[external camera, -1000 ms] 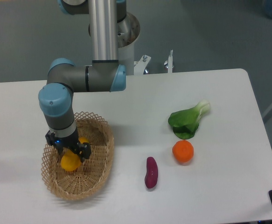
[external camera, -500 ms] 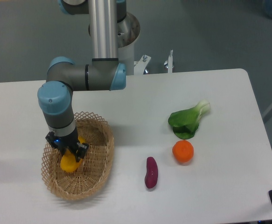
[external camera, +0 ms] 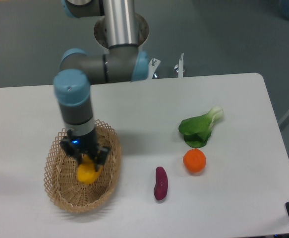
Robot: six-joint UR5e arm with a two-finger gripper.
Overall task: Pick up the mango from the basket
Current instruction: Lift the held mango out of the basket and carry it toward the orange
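The UR5e arm (external camera: 102,69) bends at its blue-capped joints and drops its wrist straight down over the wicker basket (external camera: 60,186); the gripper (external camera: 87,161) points downward with its two dark fingers closed around the mango (external camera: 87,173), which sits within the basket's outline, though whether it touches the weave I cannot tell; on the white table (external camera: 233,208) lie one orange (external camera: 194,160), one purple sweet potato (external camera: 160,183) and one bok choy (external camera: 200,127); one basket, one mango.

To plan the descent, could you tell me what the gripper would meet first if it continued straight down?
Beyond the yellow-orange mango it apparently already holds, the gripper would probably meet the tan wicker basket's floor.
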